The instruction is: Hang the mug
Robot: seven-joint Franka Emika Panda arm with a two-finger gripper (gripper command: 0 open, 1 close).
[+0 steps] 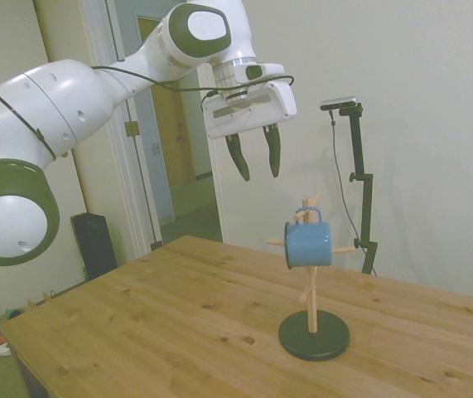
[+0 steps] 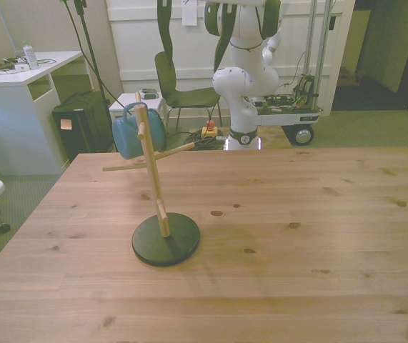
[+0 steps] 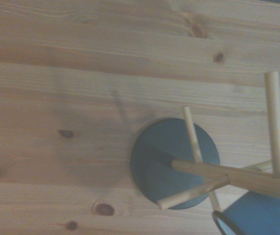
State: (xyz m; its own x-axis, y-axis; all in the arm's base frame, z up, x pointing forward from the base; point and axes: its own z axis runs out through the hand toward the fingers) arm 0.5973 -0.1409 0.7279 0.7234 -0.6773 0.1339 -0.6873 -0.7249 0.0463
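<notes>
The blue mug (image 1: 309, 244) hangs by its loop handle from an upper peg of the wooden mug tree (image 1: 312, 286), which stands on a dark round base (image 1: 314, 338). In the front view the mug (image 2: 133, 138) is behind the tree's pole (image 2: 152, 171), toward the front view's left. The wrist view looks down on the base (image 3: 164, 161), the pegs and part of the mug (image 3: 257, 215). My gripper (image 1: 255, 161) hangs high above and to the left of the mug in the side view, open and empty, well apart from it.
The wooden table (image 2: 296, 236) stretches wide around the tree. Behind it are a chair (image 2: 178, 89), a white desk (image 2: 18, 78) and a dark box (image 2: 82, 121) on the floor.
</notes>
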